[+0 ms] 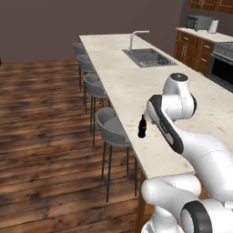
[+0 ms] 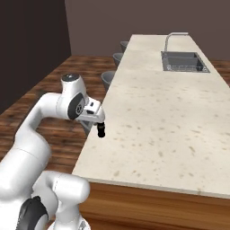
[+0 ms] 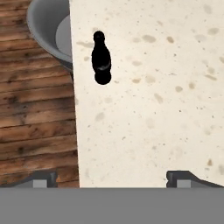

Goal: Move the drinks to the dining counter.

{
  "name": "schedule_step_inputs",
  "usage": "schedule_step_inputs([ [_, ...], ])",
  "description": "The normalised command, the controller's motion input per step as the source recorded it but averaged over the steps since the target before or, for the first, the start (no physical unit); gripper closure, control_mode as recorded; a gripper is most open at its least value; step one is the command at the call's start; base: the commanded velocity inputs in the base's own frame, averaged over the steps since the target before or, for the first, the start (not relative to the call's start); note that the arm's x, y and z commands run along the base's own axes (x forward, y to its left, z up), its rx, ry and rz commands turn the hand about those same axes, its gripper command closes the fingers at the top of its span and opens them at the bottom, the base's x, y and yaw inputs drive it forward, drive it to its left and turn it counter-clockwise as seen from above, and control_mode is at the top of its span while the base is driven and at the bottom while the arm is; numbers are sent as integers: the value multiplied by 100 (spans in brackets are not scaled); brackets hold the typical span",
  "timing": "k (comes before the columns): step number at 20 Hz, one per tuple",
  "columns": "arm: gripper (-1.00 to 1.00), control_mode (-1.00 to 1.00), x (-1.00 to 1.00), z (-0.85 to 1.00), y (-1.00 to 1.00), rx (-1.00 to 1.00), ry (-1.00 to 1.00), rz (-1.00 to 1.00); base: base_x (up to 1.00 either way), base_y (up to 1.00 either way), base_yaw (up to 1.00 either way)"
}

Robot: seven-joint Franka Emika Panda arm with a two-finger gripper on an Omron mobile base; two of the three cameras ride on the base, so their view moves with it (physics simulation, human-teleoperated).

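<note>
A small dark bottle, one of the drinks, stands upright on the dining counter, close to its stool-side edge. The left base view has the bottle just beside my forearm, and the right base view has it right below my hand. My gripper hovers above the pale speckled counter, back from the bottle and apart from it. Its fingertips stand wide apart, so it is open with nothing between them.
Grey round stools line the counter's left side over the wood floor; one stool sits just beyond the bottle. A sink with a curved faucet lies farther along the counter. Wooden cabinets and a microwave stand at the far right.
</note>
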Motion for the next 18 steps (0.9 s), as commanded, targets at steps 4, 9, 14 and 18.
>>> schedule_step_inputs([
  [4, -100, -100, -14, 3, -32, 0, 5, 13, 0, 0, 0],
  [9, -100, -100, -20, 2, -8, -3, 2, 5, 0, 0, 0],
  [14, -100, -100, -18, 10, 0, -5, 0, 0, 0, 0, 0],
  [18, -100, 100, -10, 22, 0, -1, 1, 0, -1, 0, 0],
])
